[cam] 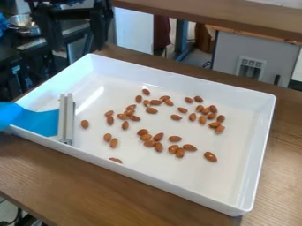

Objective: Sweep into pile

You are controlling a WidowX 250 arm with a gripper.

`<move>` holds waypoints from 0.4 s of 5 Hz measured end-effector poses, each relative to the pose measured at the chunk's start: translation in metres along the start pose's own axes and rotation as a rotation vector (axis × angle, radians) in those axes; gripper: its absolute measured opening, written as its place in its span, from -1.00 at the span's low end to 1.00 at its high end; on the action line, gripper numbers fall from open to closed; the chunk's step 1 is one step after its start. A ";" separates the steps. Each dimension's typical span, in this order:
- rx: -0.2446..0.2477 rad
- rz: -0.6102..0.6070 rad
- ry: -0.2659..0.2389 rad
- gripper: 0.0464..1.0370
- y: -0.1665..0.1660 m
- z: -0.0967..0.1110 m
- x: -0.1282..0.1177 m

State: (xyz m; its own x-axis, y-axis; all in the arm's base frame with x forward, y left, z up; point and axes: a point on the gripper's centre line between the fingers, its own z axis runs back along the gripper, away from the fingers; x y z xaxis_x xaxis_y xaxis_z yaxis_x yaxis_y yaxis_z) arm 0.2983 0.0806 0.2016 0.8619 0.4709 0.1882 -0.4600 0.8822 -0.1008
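My black gripper point(78, 43) hangs at the upper left, above and behind the tray's back-left corner. Its two fingers stand wide apart with nothing between them. A white tray point(263, 152) lies on the wooden table. Brown almonds point(152, 110) are scattered over its floor, some in loose clusters and some single, mostly from the middle to the right. A sweeping tool with a blue body point(36, 122) and a grey straight edge point(66, 119) rests across the tray's left side, left of the almonds. Its blue end runs out past the left rim.
The tray's raised walls surround the almonds. Brown tabletop point(77, 185) extends along the front and right. Behind the tray are another wooden surface point(236, 20) and a grey cabinet point(230, 50). A metal bowl stands at the far upper left.
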 end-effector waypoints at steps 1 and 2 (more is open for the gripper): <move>0.004 0.003 0.019 0.92 0.000 -0.007 0.000; 0.039 0.018 0.002 0.92 0.007 -0.020 0.000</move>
State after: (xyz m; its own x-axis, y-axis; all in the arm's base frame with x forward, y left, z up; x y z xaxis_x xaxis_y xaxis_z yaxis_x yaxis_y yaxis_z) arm 0.2993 0.0867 0.1816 0.8539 0.4864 0.1852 -0.4830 0.8731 -0.0663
